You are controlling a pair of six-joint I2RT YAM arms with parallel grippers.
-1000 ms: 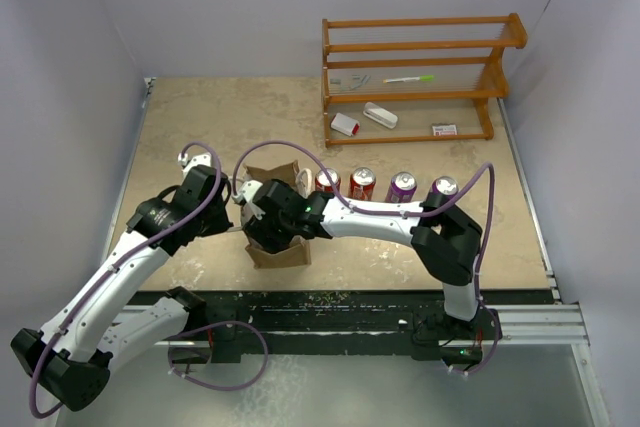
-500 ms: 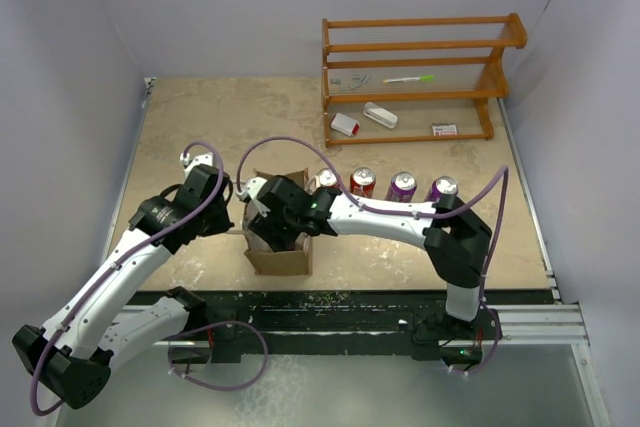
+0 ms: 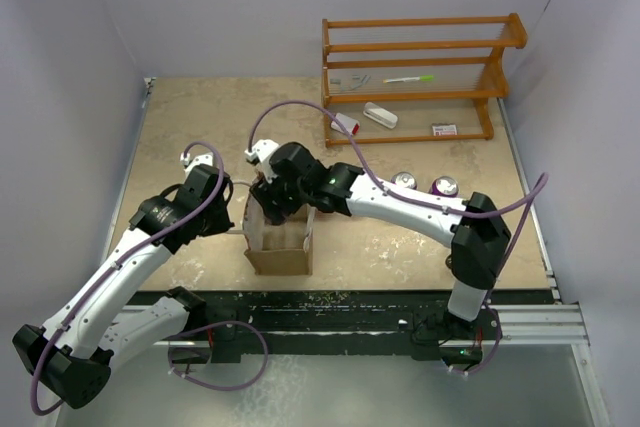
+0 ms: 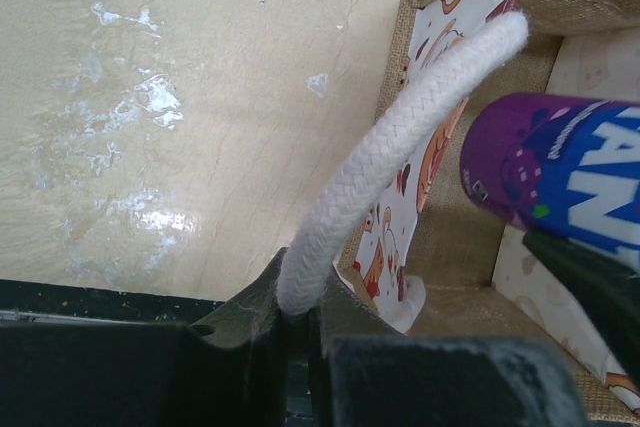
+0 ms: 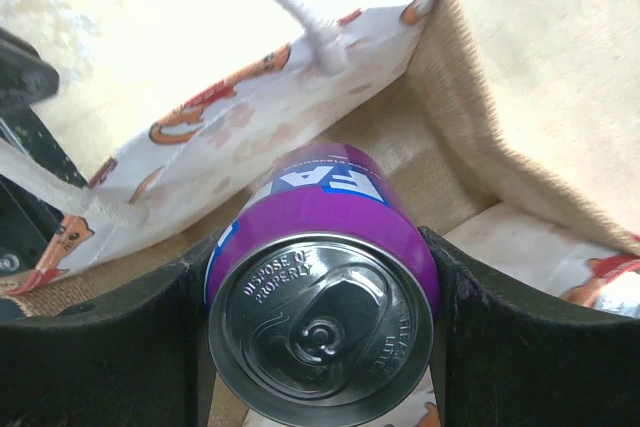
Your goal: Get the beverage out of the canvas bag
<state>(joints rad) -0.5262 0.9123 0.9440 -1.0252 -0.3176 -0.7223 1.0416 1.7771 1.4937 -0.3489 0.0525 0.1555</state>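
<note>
1. Overhead, the canvas bag stands upright near the front edge of the table, its mouth open. The right gripper reaches down over the bag's far rim. Its own wrist hides the fingers from up here, so I can't tell what they hold. The left gripper sits just beside the bag's left wall. Off to the right, well apart from the bag, stand a silver-topped can and a violet can. A wooden rack is at the back.

2. From the left wrist, the left gripper is pinched narrow on the white rope handle, which arcs up to the bag's rim. The purple can shows within the bag's mouth, with the burlap wall behind it. A dark finger of the other arm lies against its lower side.

3. From the right wrist, the right gripper is clamped on the purple can, with a black finger pressed to each side. The can's silver top and pull tab face the camera. The bag's printed lining and burlap walls surround it. I can't tell whether its base touches the bag's floor.
</note>
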